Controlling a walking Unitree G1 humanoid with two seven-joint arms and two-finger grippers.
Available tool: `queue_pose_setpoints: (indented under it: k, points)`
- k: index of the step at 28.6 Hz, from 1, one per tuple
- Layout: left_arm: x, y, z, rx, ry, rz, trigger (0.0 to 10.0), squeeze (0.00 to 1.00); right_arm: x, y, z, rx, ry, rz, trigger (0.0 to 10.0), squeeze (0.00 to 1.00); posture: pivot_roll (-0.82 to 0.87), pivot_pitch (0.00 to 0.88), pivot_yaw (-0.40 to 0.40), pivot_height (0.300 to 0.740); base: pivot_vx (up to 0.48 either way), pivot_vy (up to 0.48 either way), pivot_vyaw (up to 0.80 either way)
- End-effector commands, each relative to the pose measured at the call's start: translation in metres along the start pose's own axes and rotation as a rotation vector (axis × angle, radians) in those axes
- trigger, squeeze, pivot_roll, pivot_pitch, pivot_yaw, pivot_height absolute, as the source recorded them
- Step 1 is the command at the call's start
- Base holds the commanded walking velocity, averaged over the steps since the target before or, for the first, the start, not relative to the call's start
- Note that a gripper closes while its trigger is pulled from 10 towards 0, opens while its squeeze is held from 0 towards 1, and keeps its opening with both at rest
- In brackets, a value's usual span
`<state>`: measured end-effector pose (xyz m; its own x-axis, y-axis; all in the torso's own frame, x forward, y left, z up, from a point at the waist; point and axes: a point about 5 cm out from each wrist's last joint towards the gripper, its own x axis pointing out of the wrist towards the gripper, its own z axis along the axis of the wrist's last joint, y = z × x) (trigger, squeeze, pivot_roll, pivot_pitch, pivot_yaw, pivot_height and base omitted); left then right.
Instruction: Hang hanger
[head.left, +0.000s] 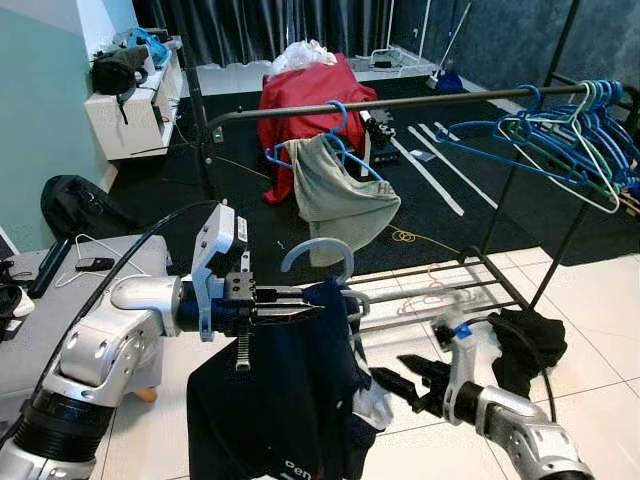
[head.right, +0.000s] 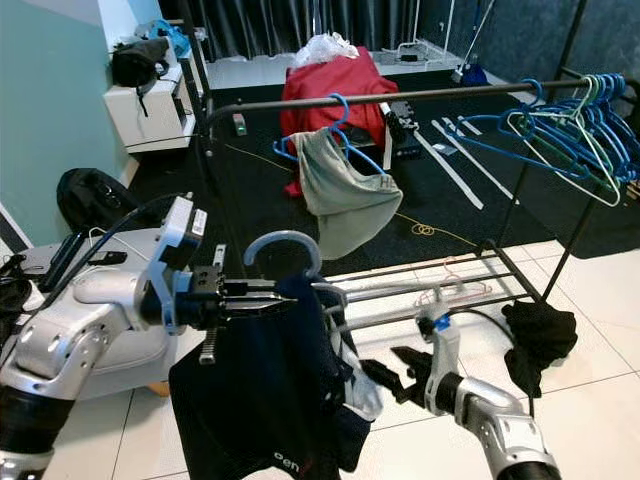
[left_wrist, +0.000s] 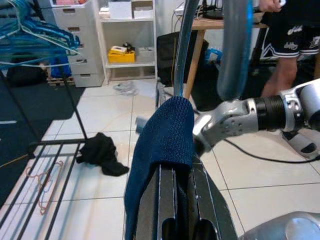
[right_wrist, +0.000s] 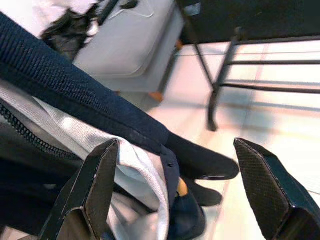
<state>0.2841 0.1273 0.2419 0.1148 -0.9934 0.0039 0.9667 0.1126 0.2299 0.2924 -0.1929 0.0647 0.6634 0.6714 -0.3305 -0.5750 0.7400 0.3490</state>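
Rack (head.left: 400, 102) carries one grey garment (head.left: 340, 190) on a blue hanger near the rail's left end and a bunch of blue hangers (head.left: 570, 135) at the right end, too tangled to count. Left gripper (head.left: 300, 305), below the rail and clear of it, is clamped on a pale hanger (head.left: 318, 250) draped with a dark jacket (head.left: 280, 400); one end of the hanger sticks out bare. Right gripper (right_wrist: 180, 185) has its fingers spread wide at the jacket's right edge. One black cloth (head.left: 525, 345) lies by the rack's base bars.
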Motion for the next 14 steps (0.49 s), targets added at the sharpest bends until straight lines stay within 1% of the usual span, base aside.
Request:
queue_pose_setpoints:
  k: [1,4,8,9,13,14]
  points:
    - [0.003,0.000,0.009,0.030,-0.023,-0.016,0.0,0.00,0.003,0.003,-0.003,0.027,0.011,0.033,10.0,0.00,-0.08,0.054,0.027,0.740,0.000,0.000,0.00]
    - [0.004,0.002,0.014,0.041,-0.033,-0.015,0.0,0.00,0.007,0.007,-0.007,0.068,0.022,0.109,10.0,0.00,-0.08,0.066,0.025,0.740,0.000,0.000,0.00]
    - [0.004,0.001,0.017,0.039,-0.040,-0.025,0.0,0.00,0.009,0.007,-0.007,0.088,0.013,0.121,10.0,0.00,-0.08,0.068,0.027,0.740,0.000,0.000,0.00]
    - [0.005,-0.001,0.019,0.037,-0.045,-0.033,0.0,0.00,0.010,0.006,-0.009,0.109,0.006,0.124,10.0,0.00,-0.08,0.068,0.027,0.740,0.000,0.000,0.00]
    - [0.006,-0.001,0.021,0.036,-0.051,-0.036,0.0,0.00,0.010,0.005,-0.012,0.132,0.013,0.138,10.0,0.00,-0.08,0.070,0.027,0.740,0.000,0.000,0.00]
    - [0.007,-0.001,0.022,0.037,-0.056,-0.038,0.0,0.00,0.010,0.005,-0.015,0.136,0.023,0.138,4.9,0.00,-0.08,0.070,0.027,0.740,0.000,0.000,0.00]
